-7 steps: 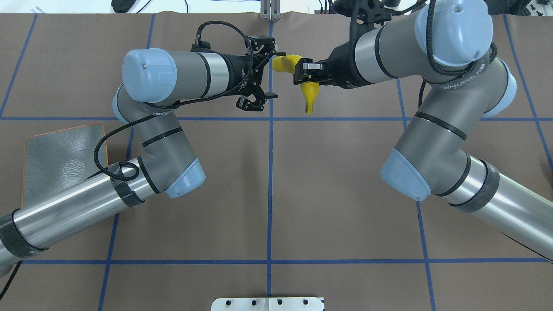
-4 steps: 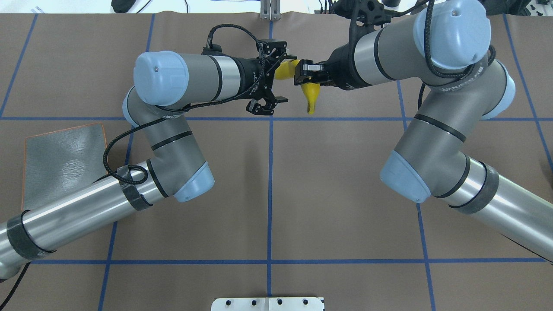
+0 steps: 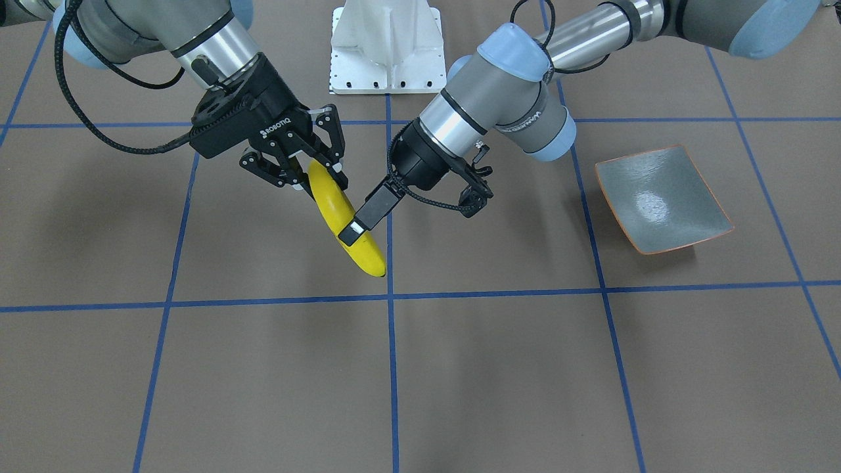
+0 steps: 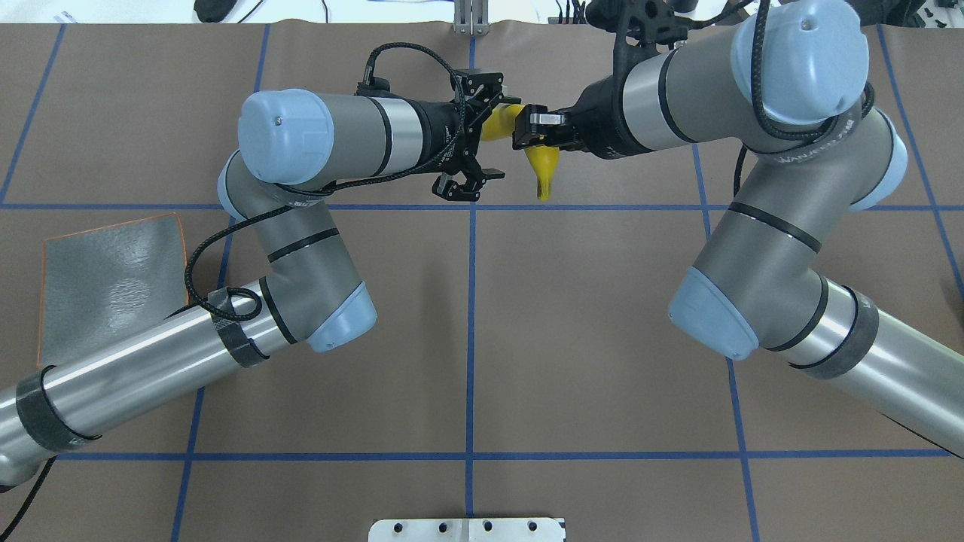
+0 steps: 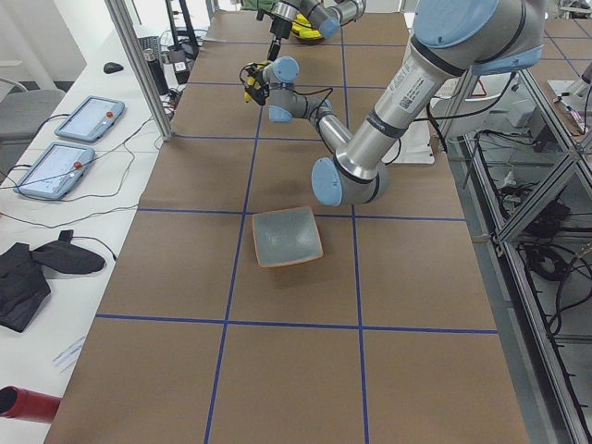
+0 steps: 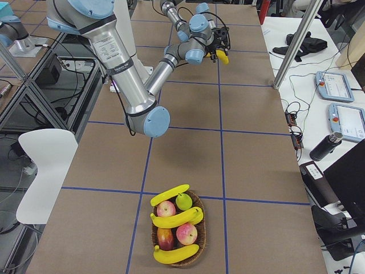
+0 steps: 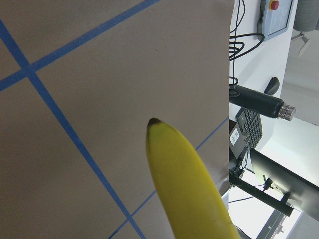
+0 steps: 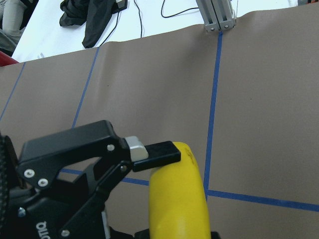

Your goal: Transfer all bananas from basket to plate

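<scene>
My right gripper [image 4: 531, 128] [image 3: 314, 174] is shut on a golden-yellow banana [image 3: 345, 220] [image 4: 544, 169] and holds it tilted above the table at the far middle. My left gripper [image 4: 493, 135] [image 3: 417, 210] is open, and the banana's lower end sits between its spread jaws. One of its fingers [image 8: 159, 152] lies against the banana [image 8: 179, 204]. The banana's dark tip shows in the left wrist view [image 7: 189, 189]. The plate [image 4: 113, 278] [image 3: 663, 200] is empty on my left. Three more bananas [image 6: 177, 218] lie in the basket [image 6: 197, 240].
The basket also holds apples [image 6: 186, 233] and a pear [image 6: 183, 201], at the table's end on my right. A white mount [image 3: 387, 46] stands at the robot's base. Tablets and cables lie beyond the far edge [image 5: 74, 139].
My left arm has moved right toward the banana, and its open jaws now stand around the banana's lower end. The right arm and banana have barely moved.
</scene>
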Tool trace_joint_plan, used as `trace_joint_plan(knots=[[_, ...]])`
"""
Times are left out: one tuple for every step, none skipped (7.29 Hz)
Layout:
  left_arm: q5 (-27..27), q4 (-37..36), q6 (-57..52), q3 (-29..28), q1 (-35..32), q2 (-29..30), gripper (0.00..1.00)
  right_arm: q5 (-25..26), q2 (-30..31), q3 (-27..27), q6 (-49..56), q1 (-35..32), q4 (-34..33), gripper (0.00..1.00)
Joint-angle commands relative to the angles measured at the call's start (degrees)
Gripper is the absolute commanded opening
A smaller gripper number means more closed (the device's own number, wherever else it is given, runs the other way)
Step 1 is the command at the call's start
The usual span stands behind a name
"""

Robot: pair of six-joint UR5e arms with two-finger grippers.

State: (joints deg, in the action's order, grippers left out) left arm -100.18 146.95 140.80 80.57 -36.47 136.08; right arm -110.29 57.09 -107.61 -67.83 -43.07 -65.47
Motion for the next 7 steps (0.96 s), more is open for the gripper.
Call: trace_joint_plan(knots=[[0.07,-0.09,0.00,0.02,0.00,0.67,1.00,-0.01,0.39,-0.41,-0.03,0.00,-0.01,0.00],[0.07,-0.09,0.00,0.02,0.00,0.85,1.00,-0.01,0.74,-0.41,-0.03,0.09,-0.01,0.00],[0.07,-0.09,0.00,0.02,0.00,0.94,0.99,-0.01,0.83,-0.41,-0.03,0.09,-0.01,0.00],[0.07,-0.26,0.00,-0.07,0.00,0.94,0.95,-0.01,0.83,-0.41,-0.03,0.09,-0.01,0.00],[0.07,-1.13,0.00,-0.07,0.00,1.20,0.95,-0.01,0.83,-0.41,-0.03,0.18,-0.01,0.00],[0.07,-1.23,0.00,-0.07,0.00,1.21,0.95,-0.01,0.83,-0.50,-0.03,0.18,-0.01,0.00],[0.07,-1.23,0.00,-0.50,0.00,1.29,0.95,-0.01,0.83,-0.67,-0.03,0.27,-0.01,0.00]])
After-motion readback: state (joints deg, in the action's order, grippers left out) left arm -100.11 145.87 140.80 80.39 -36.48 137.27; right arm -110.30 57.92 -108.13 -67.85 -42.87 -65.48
